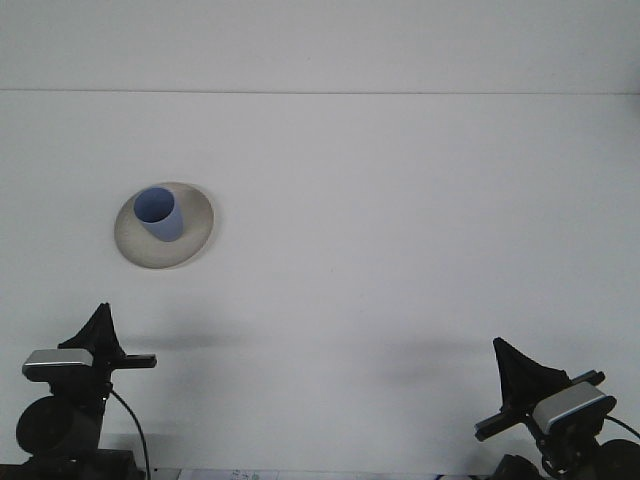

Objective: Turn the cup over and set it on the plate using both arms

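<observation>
A blue cup point(160, 215) stands mouth up on a round grey-white plate point(197, 232), left of centre on the white table. My left gripper point(102, 314) is low at the bottom left, well in front of the plate and apart from it, with nothing in it. My right gripper point(501, 349) is low at the bottom right, far from the cup, and holds nothing. Both grippers show as dark wedges seen from behind, pointing roughly level.
The white table point(400, 220) runs back to a seam with the wall near the top of the view. Only the plate with the cup stands on it.
</observation>
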Controlling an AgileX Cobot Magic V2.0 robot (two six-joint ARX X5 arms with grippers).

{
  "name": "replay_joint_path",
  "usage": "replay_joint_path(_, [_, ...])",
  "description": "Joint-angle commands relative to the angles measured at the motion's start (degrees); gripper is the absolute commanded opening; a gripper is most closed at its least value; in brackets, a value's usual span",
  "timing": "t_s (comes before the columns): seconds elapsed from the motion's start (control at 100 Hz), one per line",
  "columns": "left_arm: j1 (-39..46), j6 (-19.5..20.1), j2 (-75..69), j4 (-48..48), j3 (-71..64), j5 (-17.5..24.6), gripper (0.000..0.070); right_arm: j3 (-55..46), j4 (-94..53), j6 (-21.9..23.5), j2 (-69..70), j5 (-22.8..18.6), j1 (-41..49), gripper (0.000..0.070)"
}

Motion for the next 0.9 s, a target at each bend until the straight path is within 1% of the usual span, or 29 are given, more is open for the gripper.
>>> replay_joint_path(0.0, [0.17, 1.44, -0.79, 4.55, -4.44, -1.9, 0.0013, 0.22, 0.59, -0.09, -0.2, 0.02, 0.52, 0.0004])
replay_joint_path(0.1, [0.33, 1.53, -1.07, 9.49, -10.12, -1.9, 0.0013, 0.22, 0.57, -0.09, -0.2, 0.02, 0.52, 0.0004])
replay_joint_path(0.33, [0.33, 1.46, -2.91, 11.28, -15.87, -1.9, 0.0013, 0.22, 0.57, -0.09, -0.2, 0.02, 0.52, 0.0004])
replay_joint_path(0.41, [0.33, 0.83, -3.76, 12.76, -17.86, -1.9, 0.0013, 0.24, 0.57, -0.09, -0.2, 0.02, 0.52, 0.0003])
replay_joint_path(0.58, [0.31, -0.94, -3.76, 11.98, -17.77, -1.81, 0.0014, 0.22, 0.57, -0.09, -0.2, 0.02, 0.52, 0.0004])
replay_joint_path(0.89, [0.31, -0.92, -3.76, 12.68, -17.77, -1.81, 0.0014, 0.24, 0.59, -0.07, -0.2, 0.02, 0.52, 0.0004])
